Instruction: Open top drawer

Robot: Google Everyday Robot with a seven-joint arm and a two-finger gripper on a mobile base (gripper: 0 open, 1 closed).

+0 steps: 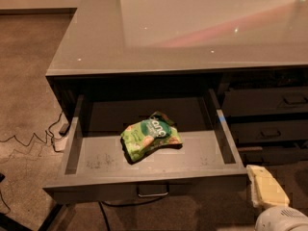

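The top drawer (98,193) stands pulled well out from under the desk (192,28), filling the middle and lower left of the frame, with its scuffed grey tray open to view and its flat front towards the bottom edge. A small metal pull (153,192) sits at the centre of that front. Inside, a crumpled green snack bag (149,134) lies on the tray floor, roughly midway between the two side walls. The pincer (263,184) is at the lower right of the frame, a cream-coloured part on a white rounded body, just beside the drawer's front right corner and well apart from the pull. It is spread wide, but I cannot tell whether it touches the corner. To the right, under the desk top, a stack of slimmer drawers (269,100) stands closed. At the left of the frame a thin cable (29,141) trails over the floor (29,81).
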